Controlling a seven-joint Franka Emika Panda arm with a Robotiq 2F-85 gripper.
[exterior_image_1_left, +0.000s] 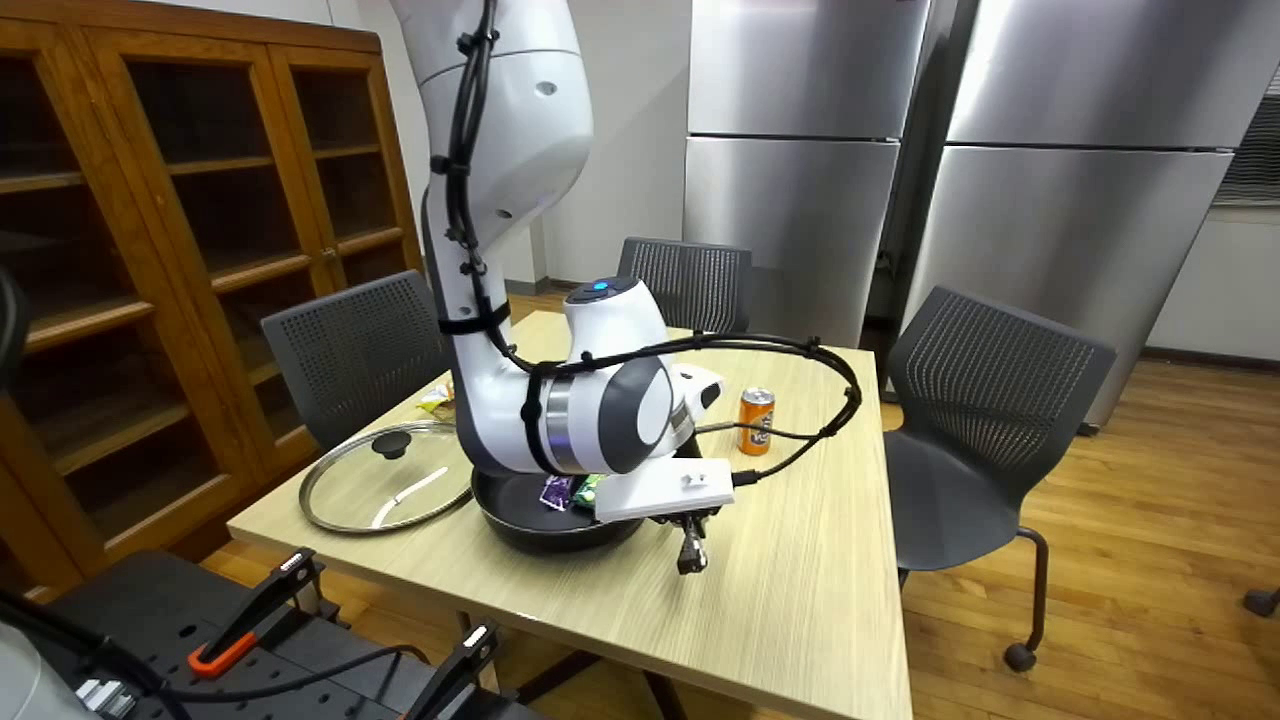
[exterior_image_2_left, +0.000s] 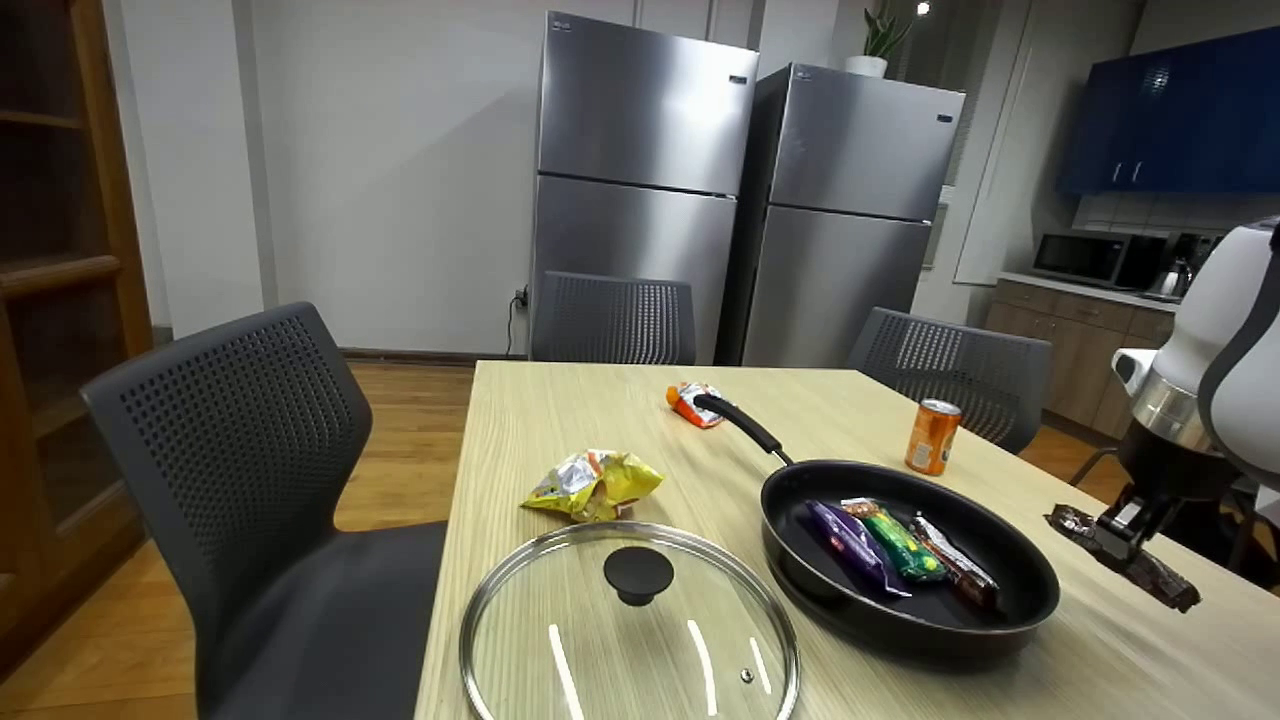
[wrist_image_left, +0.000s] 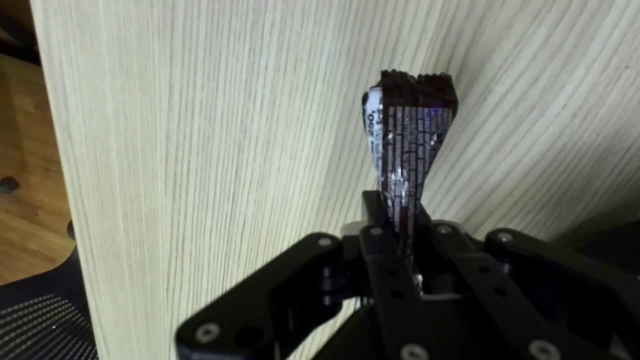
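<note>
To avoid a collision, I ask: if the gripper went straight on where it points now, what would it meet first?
Most likely the tabletop: the gripper points down at it, holding a dark-wrapped bar. How much space lies beneath is hard to judge.

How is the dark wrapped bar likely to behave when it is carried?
The dark wrapped bar is probably fairly stiff: in an exterior view it extends almost straight on both sides of the jaws. Its shiny wrapper may be slippery. Sticking out both ways, it could swivel if bumped.
</note>
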